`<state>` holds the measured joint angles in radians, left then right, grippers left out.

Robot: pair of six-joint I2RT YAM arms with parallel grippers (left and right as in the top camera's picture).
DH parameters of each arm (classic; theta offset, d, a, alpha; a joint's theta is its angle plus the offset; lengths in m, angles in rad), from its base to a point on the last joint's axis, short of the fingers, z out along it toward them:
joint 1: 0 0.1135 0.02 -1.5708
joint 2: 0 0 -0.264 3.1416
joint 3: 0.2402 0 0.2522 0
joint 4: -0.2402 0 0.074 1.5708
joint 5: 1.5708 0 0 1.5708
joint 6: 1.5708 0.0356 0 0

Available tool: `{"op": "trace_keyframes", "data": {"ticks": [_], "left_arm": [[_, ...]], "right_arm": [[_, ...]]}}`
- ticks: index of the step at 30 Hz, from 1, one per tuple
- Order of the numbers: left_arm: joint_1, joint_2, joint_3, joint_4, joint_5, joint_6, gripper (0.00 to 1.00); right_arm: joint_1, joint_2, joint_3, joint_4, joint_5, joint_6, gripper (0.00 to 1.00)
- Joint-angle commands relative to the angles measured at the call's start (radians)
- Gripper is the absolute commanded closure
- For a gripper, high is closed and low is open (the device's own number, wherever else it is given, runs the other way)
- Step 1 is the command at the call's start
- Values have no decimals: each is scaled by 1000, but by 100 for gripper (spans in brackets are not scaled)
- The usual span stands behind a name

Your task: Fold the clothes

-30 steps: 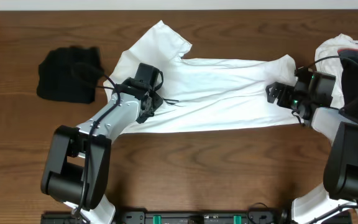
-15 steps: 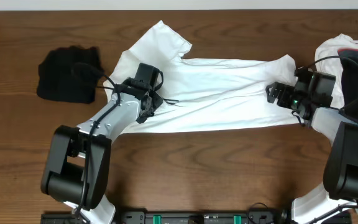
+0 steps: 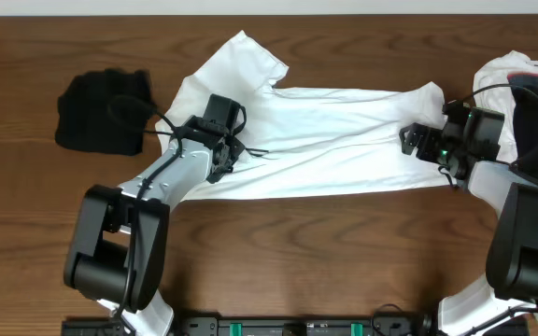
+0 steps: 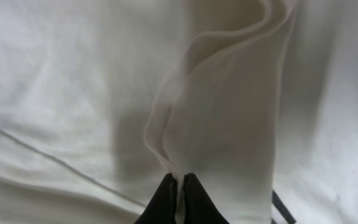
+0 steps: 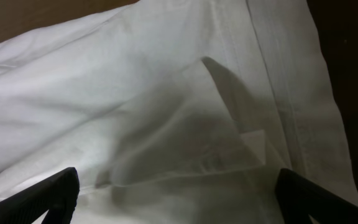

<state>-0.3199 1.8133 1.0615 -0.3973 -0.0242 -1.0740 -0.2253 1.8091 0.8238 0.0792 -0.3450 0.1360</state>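
overhead: soft white T-shirt (image 3: 334,140) lies stretched sideways mid-table, rumpled, one sleeve poking toward the far edge. The left gripper (image 3: 230,147) is on its left part and the right gripper (image 3: 418,142) at its right end.
overhead, extras: black garment (image 3: 101,112) is bunched up well off to the left, and a white-and-dark pile (image 3: 530,93) sits at the right edge. There's bare dark wood table (image 3: 325,252) along the near side.
left wrist: jaws pressed together, pinching a thin raised ridge of smooth cotton, with a wavy folded edge above.
right wrist: jaws spread wide over the hemmed corner and a little triangular flap. Can't tell if the tips touch the cloth.
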Motion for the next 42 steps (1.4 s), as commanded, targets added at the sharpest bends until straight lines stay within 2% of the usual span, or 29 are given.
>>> {"op": "trace_keyframes", "data": {"ticks": [1,6,26,35,41,42], "left_arm": [[1,9,0,11,-18,4,94],[6,8,29,38,-18,7,94],[35,8,34,328,-11,7,94],[35,37,34,341,-15,15,94],[35,87,34,397,-14,96,83],[35,90,34,410,-14,117,77]], "right_arm": [[-3,14,-20,-27,27,5,1],[-3,14,-20,-27,27,5,1],[-3,14,-20,-27,27,5,1],[-3,14,-20,-27,27,5,1],[-3,14,-20,-27,27,5,1],[-3,14,-20,-27,27,5,1]]}}
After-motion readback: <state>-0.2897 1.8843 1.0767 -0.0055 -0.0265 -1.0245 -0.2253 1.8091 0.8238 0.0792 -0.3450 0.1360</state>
